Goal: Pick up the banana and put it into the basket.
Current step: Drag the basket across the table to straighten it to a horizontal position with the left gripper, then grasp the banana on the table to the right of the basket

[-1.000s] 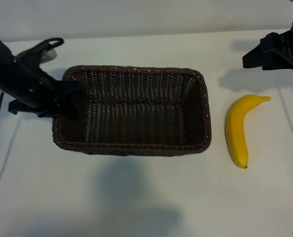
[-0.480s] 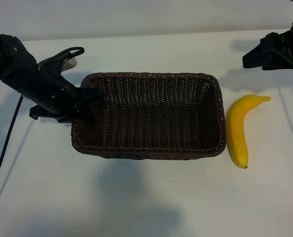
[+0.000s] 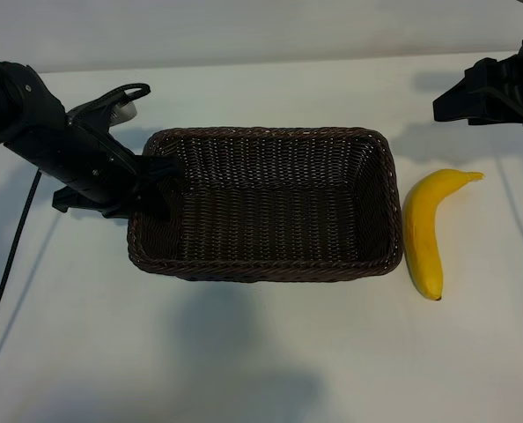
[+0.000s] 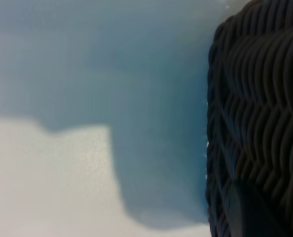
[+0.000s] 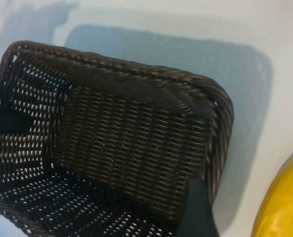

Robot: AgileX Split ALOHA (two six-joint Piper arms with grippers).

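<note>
Your left claw (image 3: 156, 181) grips the basket (image 3: 266, 207) wall | your right claw (image 3: 446, 104) open, above-right of 1 banana (image 3: 423, 231) | banana on table (image 3: 261, 352), long axis toward right claw, stem nearest | 1 basket beside banana

A plain white counter (image 3: 261, 352) fills the scene. A dark brown woven basket (image 3: 263, 204) sits directly on it near the centre. At three o'clock from the basket, just beside its short end, a yellow banana (image 3: 423, 231) lies flat on the counter.
</note>
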